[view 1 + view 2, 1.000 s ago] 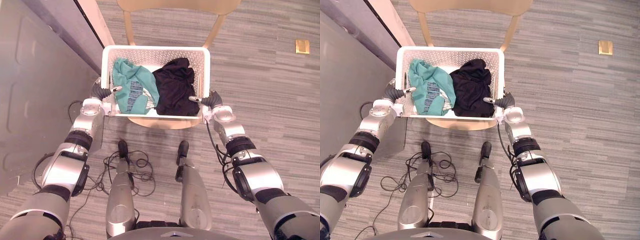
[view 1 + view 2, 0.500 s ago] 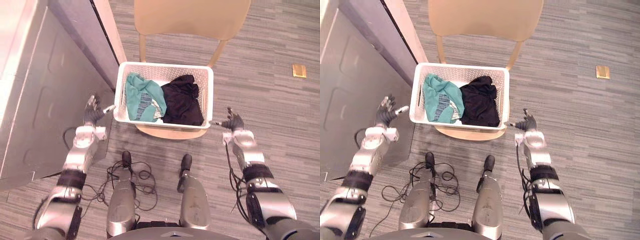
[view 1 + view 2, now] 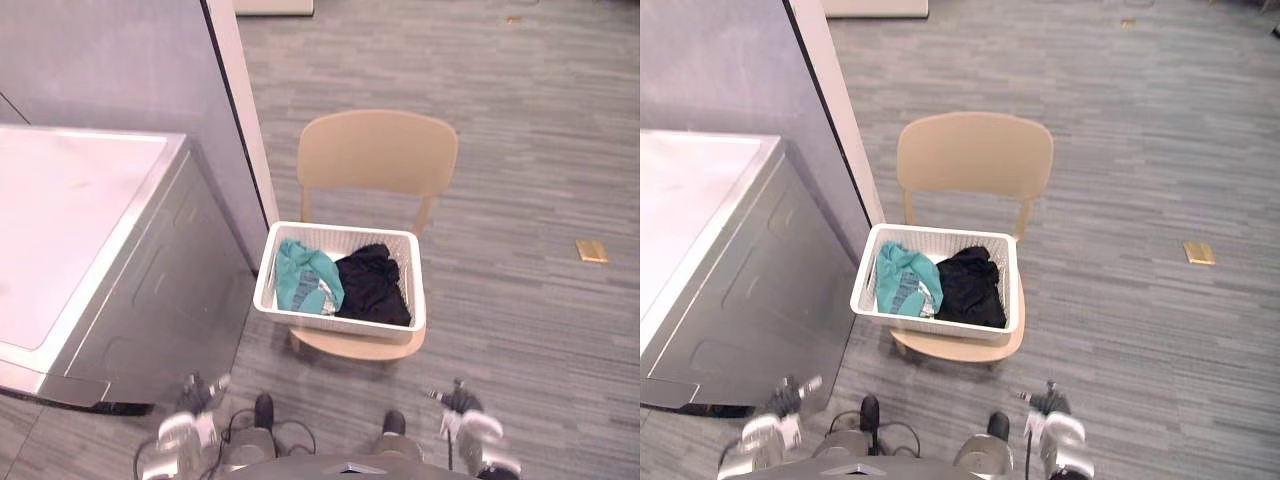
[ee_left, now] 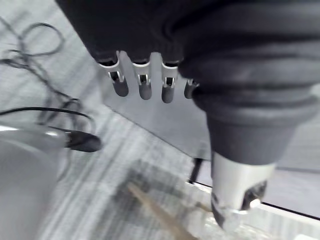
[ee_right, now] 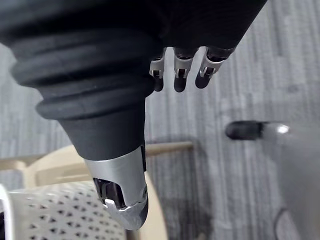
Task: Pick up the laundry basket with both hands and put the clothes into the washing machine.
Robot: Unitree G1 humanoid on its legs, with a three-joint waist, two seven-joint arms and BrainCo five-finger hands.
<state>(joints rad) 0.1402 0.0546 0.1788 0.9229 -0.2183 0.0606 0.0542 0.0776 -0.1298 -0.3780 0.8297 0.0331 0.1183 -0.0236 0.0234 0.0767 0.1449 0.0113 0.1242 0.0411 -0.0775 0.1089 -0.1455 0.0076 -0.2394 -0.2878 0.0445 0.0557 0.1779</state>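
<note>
A white perforated laundry basket stands on the seat of a beige chair. In it lie a teal garment on the left and a black garment on the right. My left hand hangs low near the view's lower edge, well short of the basket, with straight fingers and nothing in it. My right hand is low on the other side, also apart from the basket, its fingers straight and empty. A corner of the basket shows past its thumb.
The grey washing machine stands at the left, its top shut, close to the chair. A grey wall panel with a pale edge strip rises behind it. A small brass plate sits in the striped carpet at the right.
Both hands have let go of the basket's sides and dropped back and outward. The camera has pulled up and away, so the whole scene looks smaller; the basket stays on the chair.
</note>
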